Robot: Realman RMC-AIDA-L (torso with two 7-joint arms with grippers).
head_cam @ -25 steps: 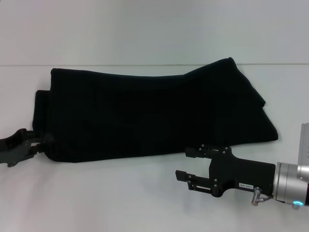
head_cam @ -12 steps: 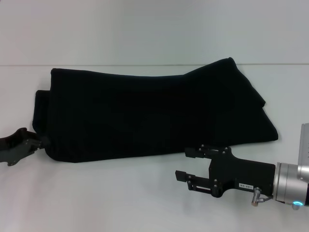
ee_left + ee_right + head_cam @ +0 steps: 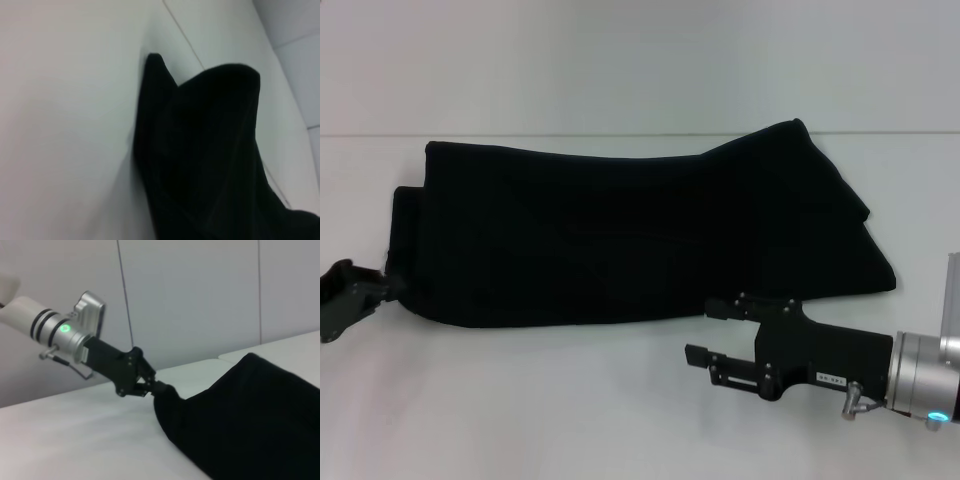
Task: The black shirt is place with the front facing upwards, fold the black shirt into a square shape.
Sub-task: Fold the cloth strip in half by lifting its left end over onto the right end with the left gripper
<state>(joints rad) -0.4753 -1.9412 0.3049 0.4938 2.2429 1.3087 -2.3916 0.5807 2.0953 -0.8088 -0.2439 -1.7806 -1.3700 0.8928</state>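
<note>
In the head view, the black shirt [image 3: 630,235] lies folded into a long dark band across the white table [image 3: 620,420], running from the left side toward the right, with a pointed corner raised at its far right end. No lettering or label shows on it. The left gripper [image 3: 388,288] sits at the table's left edge, its tips touching the shirt's near left corner. The right gripper [image 3: 710,332] lies low over the table on the right, just in front of the shirt's near edge and apart from it; its two fingers are spread, with nothing between them.

In the left wrist view, only the shirt [image 3: 210,160], the pale tabletop [image 3: 65,125] and a bit of grey wall appear; the cloth rises in soft folds with one small peak and one rounded hump.

In the right wrist view, the left gripper [image 3: 159,386] reaches in from its silver wrist, and its fingers are pinched onto the bunched corner of the shirt [image 3: 250,425], which spreads away across the table [image 3: 75,440].
</note>
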